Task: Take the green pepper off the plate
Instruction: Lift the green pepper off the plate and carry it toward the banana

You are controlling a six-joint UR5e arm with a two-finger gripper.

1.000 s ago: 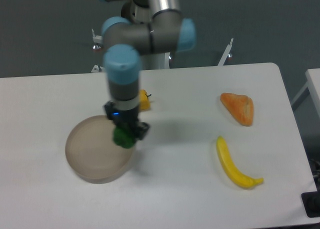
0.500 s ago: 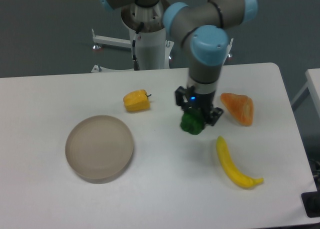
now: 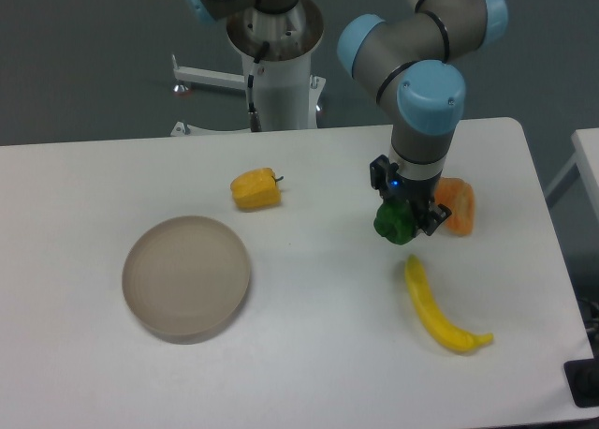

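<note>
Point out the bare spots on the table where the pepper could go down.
Free: between the plate and the banana, and between the yellow pepper and the gripper. Crowded: around the green pepper, with the orange wedge and banana close by.

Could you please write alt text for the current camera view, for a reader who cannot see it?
A robot arm's gripper holds a green pepper over the right of a white table, just above a banana and partly hiding an orange food piece. An empty plate sits front left, with a yellow pepper behind it.
</note>
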